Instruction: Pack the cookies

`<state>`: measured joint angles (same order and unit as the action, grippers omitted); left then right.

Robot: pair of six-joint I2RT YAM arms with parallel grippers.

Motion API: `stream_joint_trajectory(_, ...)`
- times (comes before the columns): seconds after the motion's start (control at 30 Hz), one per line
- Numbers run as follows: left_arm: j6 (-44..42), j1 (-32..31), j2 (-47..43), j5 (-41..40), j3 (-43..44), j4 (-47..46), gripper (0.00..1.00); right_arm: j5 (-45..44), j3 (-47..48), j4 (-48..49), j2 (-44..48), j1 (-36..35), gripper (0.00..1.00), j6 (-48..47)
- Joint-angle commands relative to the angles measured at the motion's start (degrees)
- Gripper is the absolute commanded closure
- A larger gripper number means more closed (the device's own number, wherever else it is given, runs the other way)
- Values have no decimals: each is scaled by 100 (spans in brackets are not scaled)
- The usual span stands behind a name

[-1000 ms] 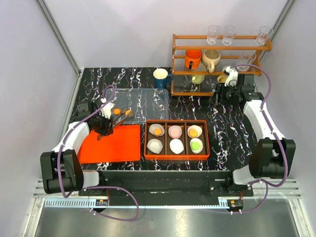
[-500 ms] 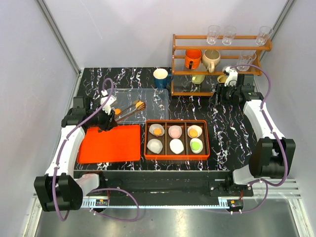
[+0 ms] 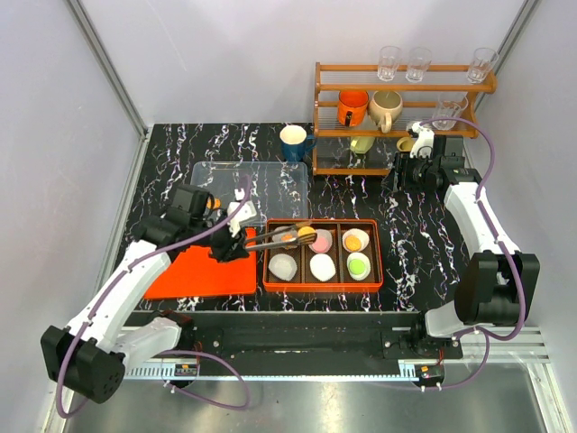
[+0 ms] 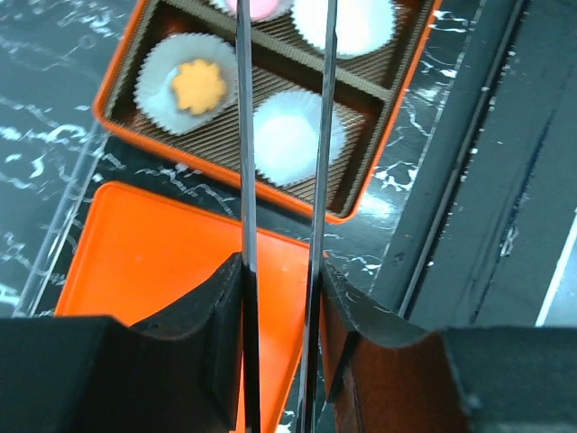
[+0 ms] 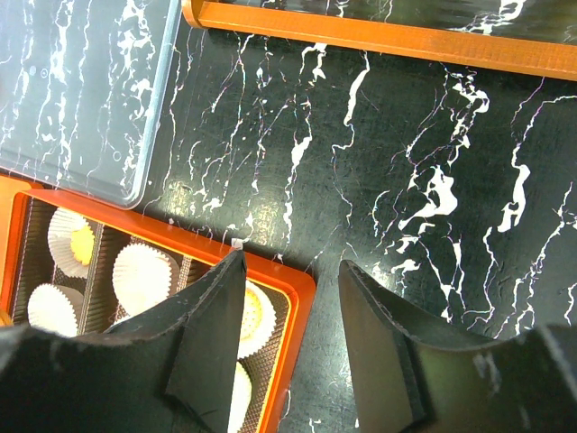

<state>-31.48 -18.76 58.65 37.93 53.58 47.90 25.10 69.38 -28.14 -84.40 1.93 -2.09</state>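
holds tongs point(image 3: 273, 240) with orange cookie point(image 3: 307, 236) in left gripper point(image 3: 233, 244), now moved from clear tray point(image 3: 261, 176) to over box point(image 3: 322, 287), drop pending; right gripper point(image 5: 291, 262) parted, empty.

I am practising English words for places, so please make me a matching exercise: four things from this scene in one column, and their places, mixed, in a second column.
Things
1. green cookie
2. pink cookie
3. blue mug
4. tongs

Places
A. on the table, left of the wooden rack
B. box, far row, middle compartment
C. held in the left gripper
D. box, near row, right compartment

Pairs: 1-D, 2-B, 3-A, 4-C
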Motion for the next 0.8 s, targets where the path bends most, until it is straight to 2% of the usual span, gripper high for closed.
stream_joint_trajectory(0.0, 309, -645, 6, -197, 100, -385, 80, 47, 101, 116, 20, 26, 46, -11)
stream_joint_trajectory(0.27, 617, -1559, 357, -682, -102, -764, 80, 39, 84, 116, 11, 26, 46, -29)
stream_joint_trajectory(0.77, 661, -1929, 805, -963, -366, -1142, 78, 38, 66, 116, 20, 26, 46, -46)
